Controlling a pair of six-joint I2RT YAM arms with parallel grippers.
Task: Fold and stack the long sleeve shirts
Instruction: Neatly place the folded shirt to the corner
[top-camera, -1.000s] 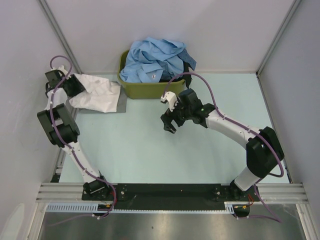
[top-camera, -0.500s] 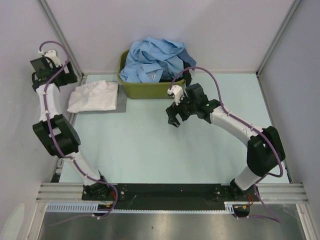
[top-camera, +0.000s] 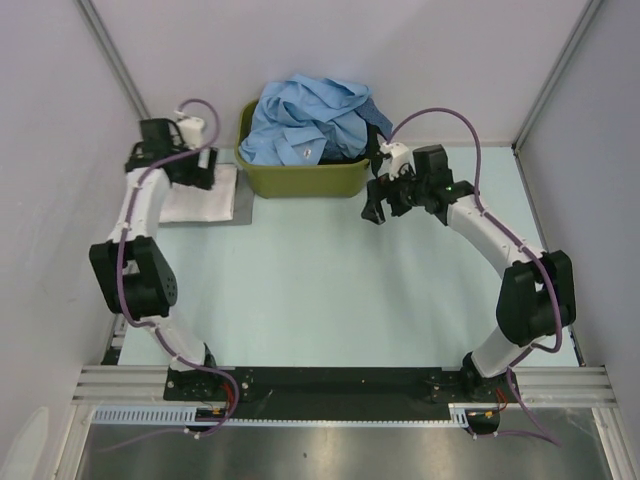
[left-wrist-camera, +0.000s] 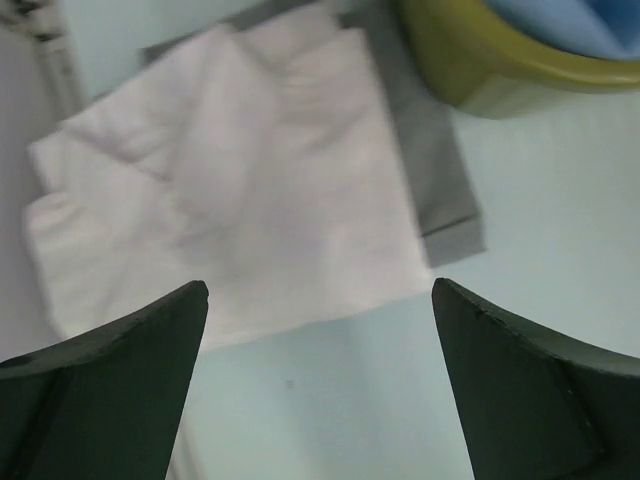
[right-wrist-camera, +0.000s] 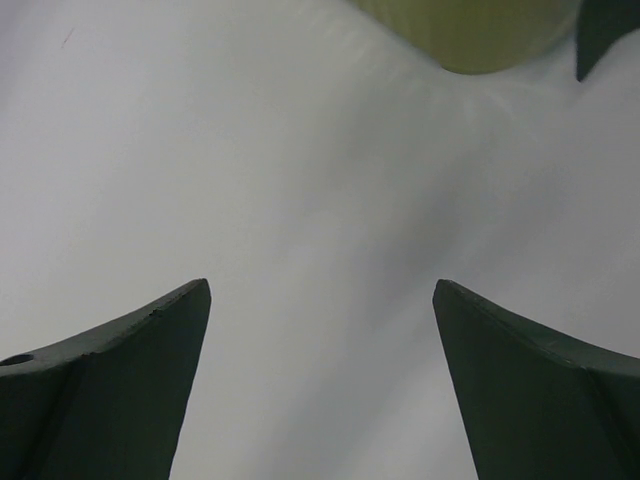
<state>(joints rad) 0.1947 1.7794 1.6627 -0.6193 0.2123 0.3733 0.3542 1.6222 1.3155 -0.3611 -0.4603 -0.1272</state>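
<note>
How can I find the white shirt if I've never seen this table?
Look for the olive-green tub at the back of the table, heaped with light blue shirts. Just to its left lies the white shirt, folded flat. It's the only white one, and it rests on a grey cloth peeking out beside it.

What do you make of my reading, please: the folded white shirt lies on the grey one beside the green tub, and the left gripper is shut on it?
The left gripper is open, its jaws spread wide above the white shirt and gripping nothing, as the left wrist view shows. The rest holds: the shirt lies folded on the grey shirt beside the green tub.
</note>
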